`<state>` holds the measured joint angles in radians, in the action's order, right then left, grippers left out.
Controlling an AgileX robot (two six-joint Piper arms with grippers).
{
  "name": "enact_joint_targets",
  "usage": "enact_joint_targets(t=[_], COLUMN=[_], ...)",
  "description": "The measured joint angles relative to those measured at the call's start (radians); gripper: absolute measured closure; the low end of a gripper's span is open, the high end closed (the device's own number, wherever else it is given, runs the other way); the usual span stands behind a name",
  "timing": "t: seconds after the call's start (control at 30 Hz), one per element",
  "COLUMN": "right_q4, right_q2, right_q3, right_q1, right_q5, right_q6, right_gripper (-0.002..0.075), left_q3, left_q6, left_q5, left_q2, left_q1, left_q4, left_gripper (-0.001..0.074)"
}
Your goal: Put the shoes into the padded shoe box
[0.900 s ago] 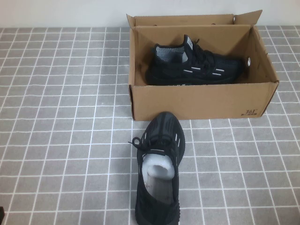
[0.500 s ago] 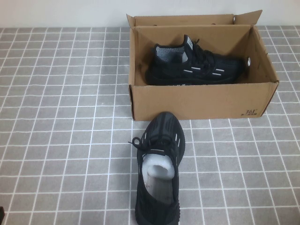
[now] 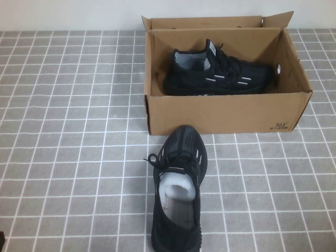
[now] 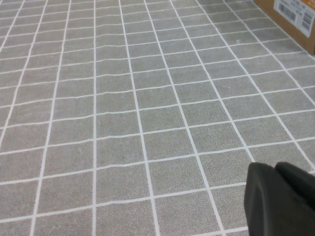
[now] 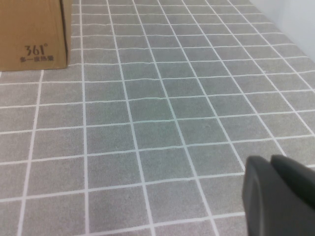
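One black sneaker [image 3: 218, 73] lies on its side inside the brown padded shoe box [image 3: 226, 113] at the back of the table. The other black sneaker [image 3: 178, 194] stands upright on the table in front of the box, toe toward it, with white paper stuffing [image 3: 180, 185] inside. My left gripper [image 4: 274, 167] is shut and empty, low over the bare tiled cloth, far from the shoes. My right gripper [image 5: 270, 160] is shut and empty, over the cloth to the right of the box. Only a sliver of my left gripper shows in the high view.
A grey cloth with white grid lines [image 3: 68, 136] covers the table. A white wall runs behind the box. A box corner with a barcode label [image 4: 295, 12] shows in the left wrist view, and the printed box corner [image 5: 32, 34] in the right wrist view.
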<state>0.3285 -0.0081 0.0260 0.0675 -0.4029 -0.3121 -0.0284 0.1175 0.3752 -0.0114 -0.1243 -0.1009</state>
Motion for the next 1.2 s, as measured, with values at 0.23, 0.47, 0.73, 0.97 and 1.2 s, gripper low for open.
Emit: enact_joint_targets(t=[0.23,0.47,0.73,0.97,1.2], right_q4=[0.0,0.0,0.0,0.0,0.0], right_q2=[0.0,0.0,0.0,0.0,0.0], right_q3=[0.0,0.0,0.0,0.0,0.0], right_q1=[0.0,0.0,0.0,0.0,0.0], right_q5=[0.0,0.0,0.0,0.0,0.0], right_q6=[0.0,0.0,0.0,0.0,0.0], right_gripper=[0.0733,0.0733,0.0733,0.0733,0.0733], left_q3=[0.0,0.0,0.0,0.0,0.0], left_q6=[0.0,0.0,0.0,0.0,0.0], left_q5=[0.0,0.0,0.0,-0.174,-0.557], left_q2=[0.0,0.0,0.0,0.0,0.0], left_q1=[0.0,0.0,0.0,0.0,0.0], left_q4=[0.0,0.0,0.0,-0.009,-0.02], left_gripper=[0.0739,0.0739,0.0739,0.0739,0.0739])
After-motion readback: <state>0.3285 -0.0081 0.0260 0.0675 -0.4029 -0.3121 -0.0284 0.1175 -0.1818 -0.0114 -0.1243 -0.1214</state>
